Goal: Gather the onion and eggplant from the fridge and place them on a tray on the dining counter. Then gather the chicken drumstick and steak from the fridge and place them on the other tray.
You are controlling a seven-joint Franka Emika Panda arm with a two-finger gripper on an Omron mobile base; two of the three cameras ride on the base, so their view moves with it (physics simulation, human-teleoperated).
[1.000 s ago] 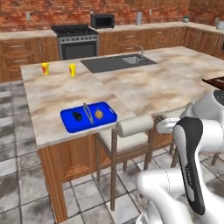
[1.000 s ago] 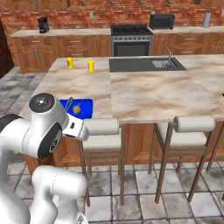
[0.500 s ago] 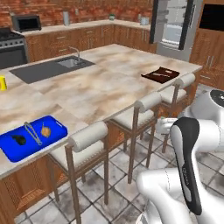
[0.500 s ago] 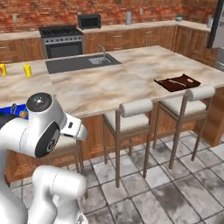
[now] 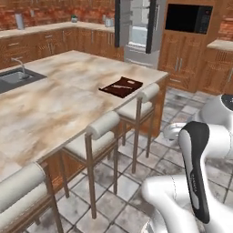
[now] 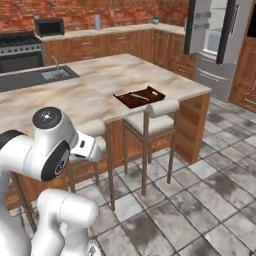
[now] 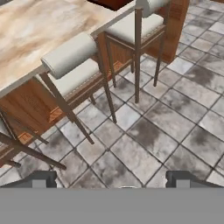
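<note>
A brick-walled kitchen with wooden cabinets and a grey tiled floor (image 7: 144, 157) surrounds the island. Its marbled tabletop (image 5: 54, 95) carries the brown tray (image 5: 121, 87) near the corner closest to the fridge (image 5: 136, 27), whose two doors stand open. In the right base view the tray (image 6: 139, 96) lies just above the farther stool (image 6: 150, 117), and something thin and pale lies on it; I cannot tell what it is. Neither drumstick nor steak can be made out, and the fridge shelves are too far and blurred to read.

The gripper (image 7: 111, 180) points down at the floor, beside the nearer stool (image 7: 72, 65). Its jaws stand wide apart with nothing between them.

Risks, as I judge them:
- The arm hangs low, near the stools; driving on toward the fridge could clip a stool leg or backrest.
- The open doors narrow the approach, so a wide swing of the arm may strike a door edge.
- Small, rounded meat may slip from a shallow grasp.
- The tray sits near the tabletop's edge, so a careless placement could push it or drop food to the floor.
</note>
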